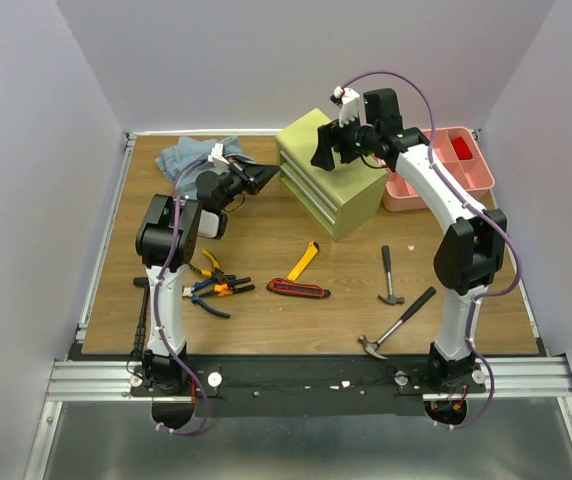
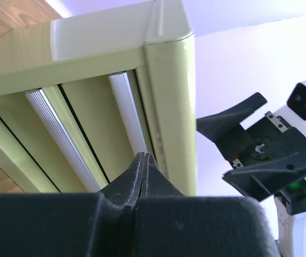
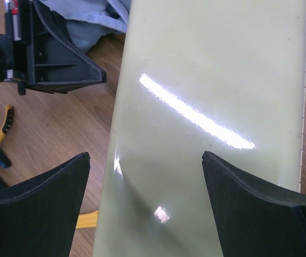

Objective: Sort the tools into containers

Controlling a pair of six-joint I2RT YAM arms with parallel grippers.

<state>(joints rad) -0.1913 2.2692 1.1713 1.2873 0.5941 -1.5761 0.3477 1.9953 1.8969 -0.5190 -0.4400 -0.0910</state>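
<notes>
The yellow-green chest [image 1: 331, 180] stands at the table's back centre, its two silver-edged drawers closed. My left gripper [image 1: 263, 178] is shut and empty, its tip just off the chest's front near a silver drawer handle [image 2: 130, 115]; the tip shows in the left wrist view [image 2: 143, 156]. My right gripper [image 1: 324, 150] is open and empty, hovering over the chest's top [image 3: 212, 80], the jaws wide apart [image 3: 146, 155]. The pink tray [image 1: 444, 170] sits right of the chest. Two hammers [image 1: 390, 276] [image 1: 398, 325], a yellow knife [image 1: 304, 262], a red-black tool [image 1: 298, 289] and pliers [image 1: 213, 286] lie on the table.
A blue-grey cloth [image 1: 191, 155] lies bunched at the back left, behind my left gripper. Something red [image 1: 462, 149] sits in a compartment of the pink tray. The wooden table [image 1: 266, 325] has raised walls on three sides.
</notes>
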